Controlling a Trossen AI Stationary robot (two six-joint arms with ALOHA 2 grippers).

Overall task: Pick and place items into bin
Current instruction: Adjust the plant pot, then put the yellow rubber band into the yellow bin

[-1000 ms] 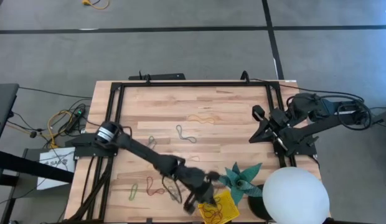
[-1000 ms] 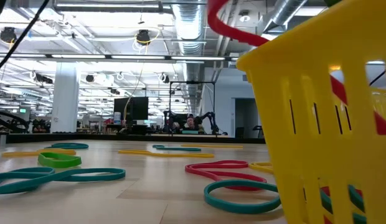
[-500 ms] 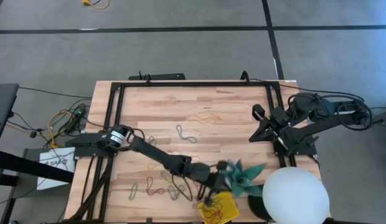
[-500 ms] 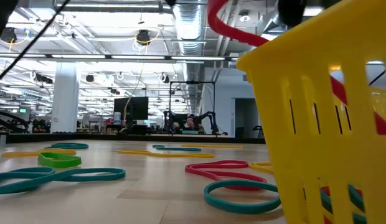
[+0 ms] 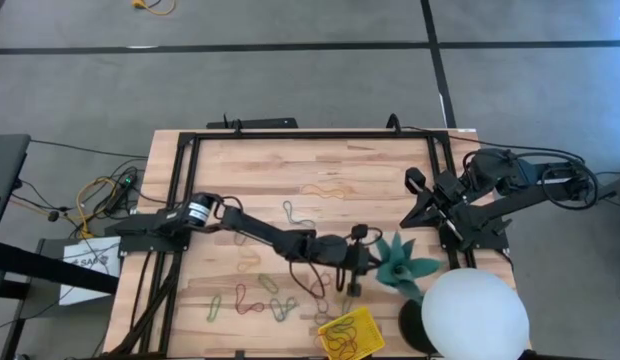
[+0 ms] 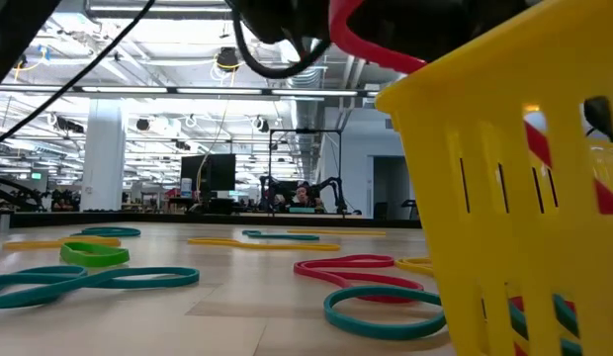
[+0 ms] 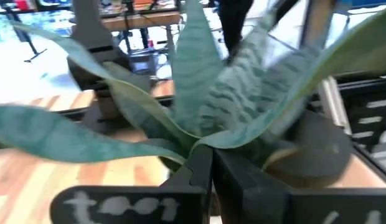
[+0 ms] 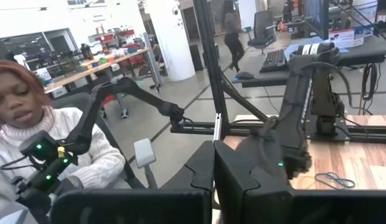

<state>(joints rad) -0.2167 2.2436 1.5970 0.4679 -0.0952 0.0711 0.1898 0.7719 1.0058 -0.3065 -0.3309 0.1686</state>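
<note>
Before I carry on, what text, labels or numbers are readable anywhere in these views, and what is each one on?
No text reads clearly in any view.
White paper sheet left of the table: dark print, too small to read.
Left gripper housing: pale marks, too blurred to read.
Screens in the room behind: no readable text.

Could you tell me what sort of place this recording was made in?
Probably a robotics lab in a large open workspace. The low view shows exposed ceiling ducts and another arm rig far off; in the right wrist view a person sits handling small control arms among desks.
</note>
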